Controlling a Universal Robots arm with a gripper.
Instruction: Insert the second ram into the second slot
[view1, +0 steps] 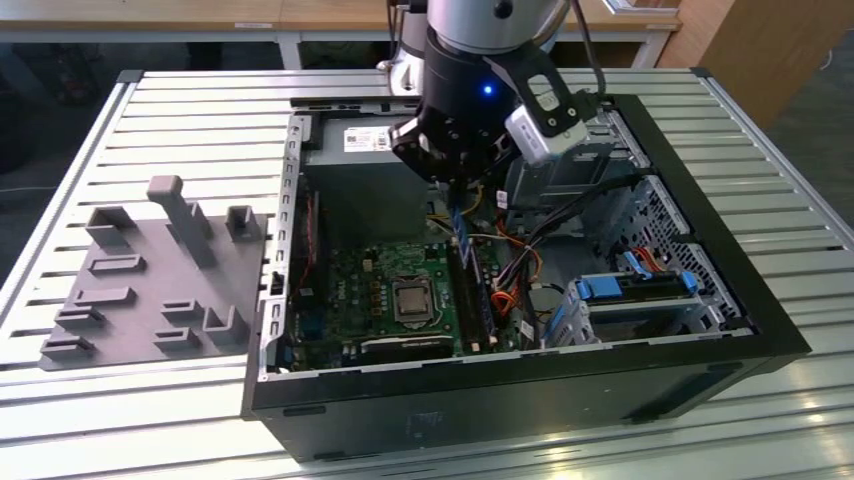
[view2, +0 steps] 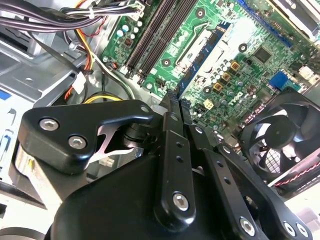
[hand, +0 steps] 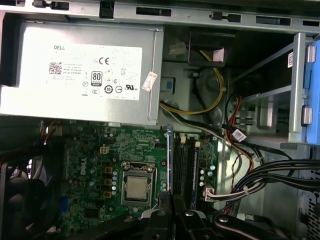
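Gripping the second ram (hand: 170, 150) edge-on, your gripper (hand: 170, 198) holds its jaws pinched on the stick, above the motherboard (hand: 90, 150) beside the processor (hand: 136, 187).

The open computer case (view1: 507, 410) is viewed in the exterior view from above and to one side, at middling range, with the gripper (view1: 458, 185) seen from outside. The first wrist view is aimed down past the fingertips (hand: 162, 201) onto the motherboard (hand: 90, 165), with the power supply (hand: 75, 75) beyond them. The second wrist view is set close behind the gripper (view2: 177, 102) and slanted across the same board. The second ram (hand: 170, 155), pinched between the fingers, and the board beneath it are shared.
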